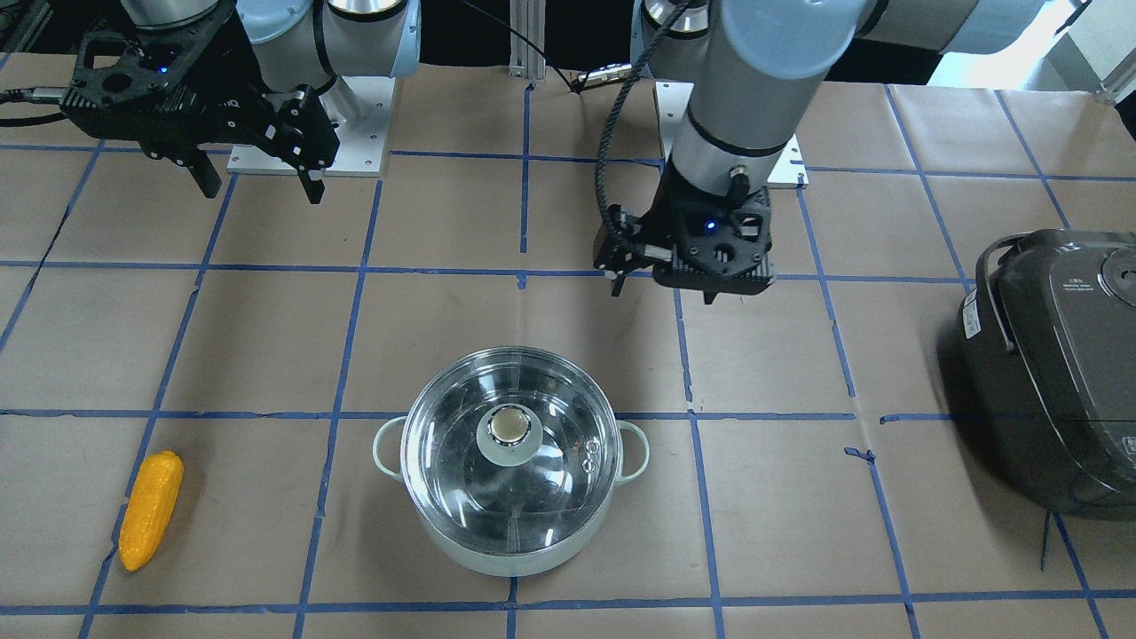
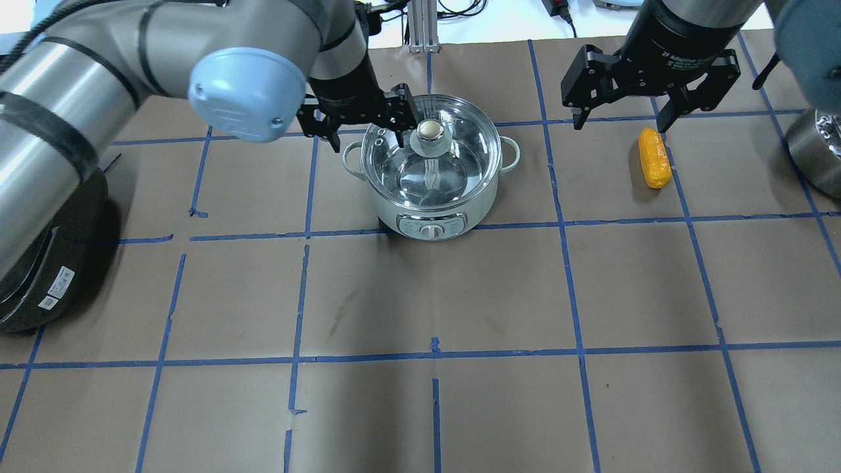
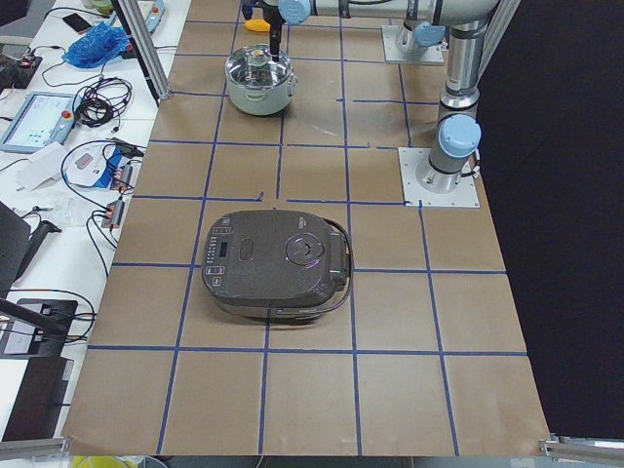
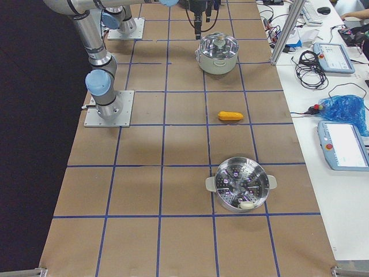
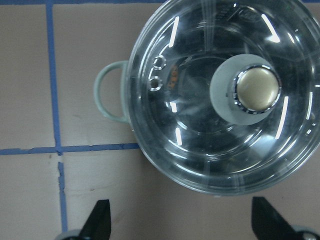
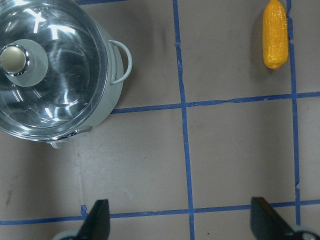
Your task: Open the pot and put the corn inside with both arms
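Overhead exterior view, reading across: at the left edge the dark rice cooker [image 2: 46,263] is half covered by my left arm [image 2: 79,98] and plays no part in this job. Next comes the left gripper [image 2: 368,143], showing against the pot's upper-left rim, fingers spread wide. The left wrist view confirms both tips are far apart with nothing between them. The pot [image 2: 433,197] stands at upper centre of the frame with its glass lid [image 2: 460,164] seated and the knob [image 2: 430,129] untouched, so I judge this is the first step, the approach to lift the lid. In the wrist view the knob sits up and right of the finger gap, so the next move calls for centring over it, descending and closing. Further right, the right gripper [image 2: 620,125] is also wide and empty, just up and left of the corn [image 2: 654,157]. The corn lies on the table [image 2: 433,295] at upper right, well apart from the pot, and the fingers must line up across the cob. Both grippers are well above the table. Glare hides the pot's inside, and a steel vessel [image 2: 815,157] is cut off by the right edge.
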{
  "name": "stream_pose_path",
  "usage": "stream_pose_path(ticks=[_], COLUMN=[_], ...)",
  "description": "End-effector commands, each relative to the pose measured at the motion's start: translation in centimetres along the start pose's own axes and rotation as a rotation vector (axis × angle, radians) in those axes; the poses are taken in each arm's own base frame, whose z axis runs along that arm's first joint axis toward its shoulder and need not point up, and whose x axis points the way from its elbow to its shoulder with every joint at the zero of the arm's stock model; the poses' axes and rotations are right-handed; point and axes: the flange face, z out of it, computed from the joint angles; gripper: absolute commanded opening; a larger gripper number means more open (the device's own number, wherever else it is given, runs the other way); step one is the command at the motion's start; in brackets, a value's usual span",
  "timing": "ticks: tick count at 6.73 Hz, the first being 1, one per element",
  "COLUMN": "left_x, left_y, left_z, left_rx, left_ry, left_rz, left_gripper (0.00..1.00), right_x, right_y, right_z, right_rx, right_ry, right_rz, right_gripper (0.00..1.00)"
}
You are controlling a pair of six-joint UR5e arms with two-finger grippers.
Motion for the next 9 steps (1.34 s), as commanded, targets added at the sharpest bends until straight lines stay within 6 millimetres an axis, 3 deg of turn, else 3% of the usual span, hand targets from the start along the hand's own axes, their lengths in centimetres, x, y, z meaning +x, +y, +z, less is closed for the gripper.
stream_pose_path(ticks=[1, 3, 4, 5, 9], left_x=[4.1, 4.8, 4.9, 4.9, 5.2], left_y=[-2.3, -3.8, -4.4, -4.6, -5.3], left_z=[4.7, 4.9, 7.0, 7.8, 6.2], left_rx=[0.069, 0.074, 0.051, 0.044, 0.077], left_ry=[0.049, 0.07, 0.059, 0.056, 0.058], left_rz=[-0.038, -0.049, -0.054, -0.054, -0.049], left_gripper=[1.0, 1.0, 1.0, 1.0, 0.98], right_x=[0.0, 0.0, 0.0, 0.0, 1.5], right_y=[0.0, 0.1, 0.1, 0.1, -0.6], right_z=[0.0, 0.1, 0.1, 0.1, 1.1], right_rx=[-0.002, -0.003, -0.003, -0.003, -0.016], right_ry=[0.0, 0.002, 0.002, 0.002, 0.022], right_rz=[-0.002, -0.004, -0.005, -0.005, 0.013], right_gripper=[1.0, 1.0, 1.0, 1.0, 1.0])
